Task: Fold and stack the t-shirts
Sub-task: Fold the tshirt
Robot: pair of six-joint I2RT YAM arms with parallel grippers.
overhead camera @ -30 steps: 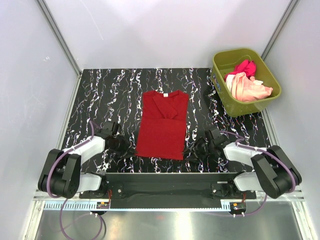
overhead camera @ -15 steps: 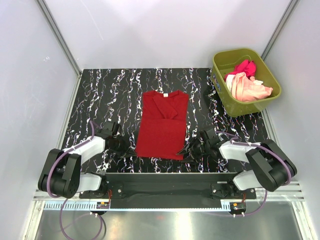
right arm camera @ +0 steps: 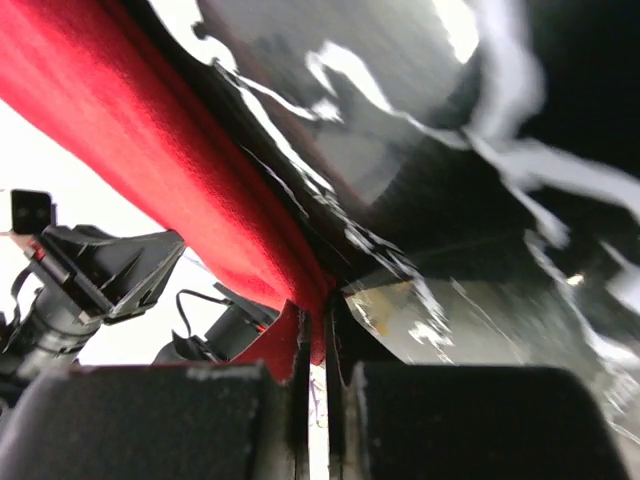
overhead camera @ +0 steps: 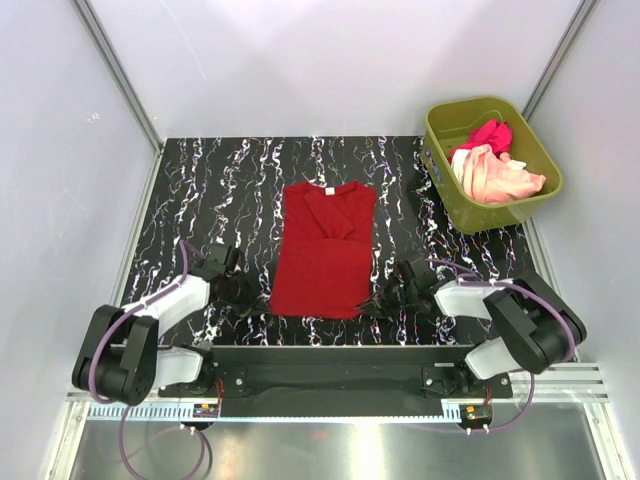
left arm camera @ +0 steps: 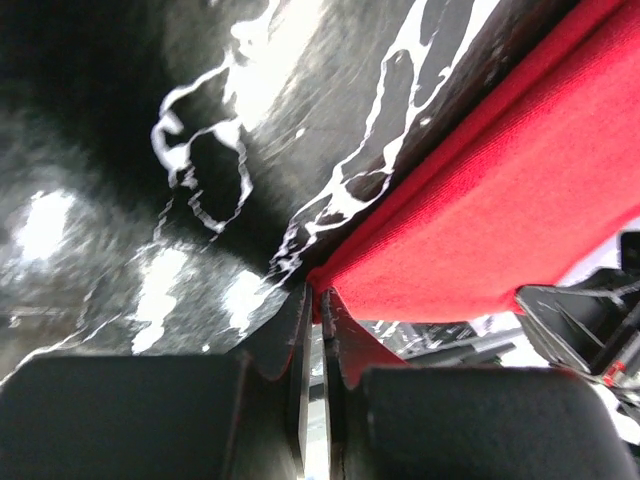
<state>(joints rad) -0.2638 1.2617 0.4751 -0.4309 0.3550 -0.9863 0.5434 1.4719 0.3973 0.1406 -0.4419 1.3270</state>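
Deep red t-shirt (overhead camera: 325, 255), flat on counter (overhead camera: 220, 190): left pincer (left arm camera: 315, 295) and right pincer (right arm camera: 318, 310) each pinching a hem corner (7 and 5 o'clock), seemingly for the hem-to-collar fold, which calls for an even lift toward 12 o'clock.

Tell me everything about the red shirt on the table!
The red t-shirt is soft, plain, deep red cloth. It lies flat in the middle of the black marbled table, neck pointing away from the arms, its sides folded in to make a narrow shape. The left gripper and right gripper have their jaws shut on its two near corners.
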